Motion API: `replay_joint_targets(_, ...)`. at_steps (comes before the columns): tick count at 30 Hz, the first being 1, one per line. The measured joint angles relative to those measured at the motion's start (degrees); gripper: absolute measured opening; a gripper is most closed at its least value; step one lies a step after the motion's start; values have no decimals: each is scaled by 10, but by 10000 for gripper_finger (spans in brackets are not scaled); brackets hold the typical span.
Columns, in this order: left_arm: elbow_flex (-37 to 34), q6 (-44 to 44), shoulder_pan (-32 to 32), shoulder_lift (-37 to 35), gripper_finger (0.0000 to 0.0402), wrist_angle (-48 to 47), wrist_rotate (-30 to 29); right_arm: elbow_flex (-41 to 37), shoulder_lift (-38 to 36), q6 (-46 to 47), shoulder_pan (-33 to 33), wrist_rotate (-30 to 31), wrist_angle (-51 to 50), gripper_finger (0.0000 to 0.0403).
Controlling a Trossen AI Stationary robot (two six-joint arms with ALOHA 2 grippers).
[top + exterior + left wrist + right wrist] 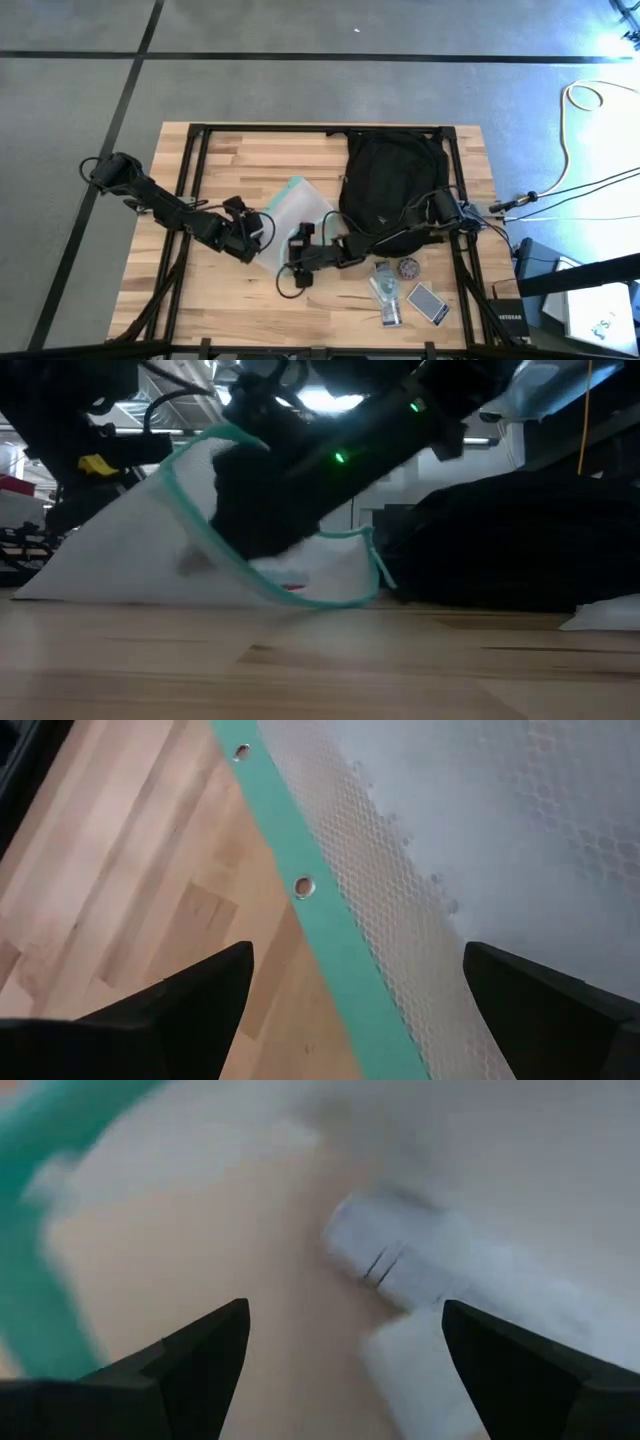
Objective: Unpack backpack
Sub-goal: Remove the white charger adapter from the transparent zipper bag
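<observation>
Backpack flat at table's far right, long axis front-to-back. Right gripper spread wide, inside teal-edged pouch — nearer the backpack; left gripper spread at pouch's edge.

Matt black cloth backpack, wooden table

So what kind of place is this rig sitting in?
Probably a lab or workshop, not a home: a butcher-block table on a black frame, grey floor with black tape lines, loose cables beside it, and ceiling strip lights behind.
</observation>
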Motion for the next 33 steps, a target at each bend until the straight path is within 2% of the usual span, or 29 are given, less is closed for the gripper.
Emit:
replay_joint_targets(3, -37, -9, 5, 0, 349, 45, 16, 6, 0, 24, -4, 35, -24, 314)
replay_joint_targets(6, -66, -26, 9, 0, 349, 93, 23, 11, 1, 5, -6, 44, -26, 314)
replay_joint_targets(9, -75, -39, 4, -1, 349, 115, 26, 12, 0, -17, -11, 27, -56, 314)
replay_joint_targets(18, -75, -20, 8, 0, 349, 131, 17, 13, 2, 39, -38, -36, -114, 314)
replay_joint_targets(23, -75, -20, 8, 0, 349, 130, 16, 14, 0, 46, -35, -49, -122, 314)
replay_joint_targets(33, -74, -20, 8, 0, 349, 131, 16, 14, -18, 83, -18, -74, -217, 314)
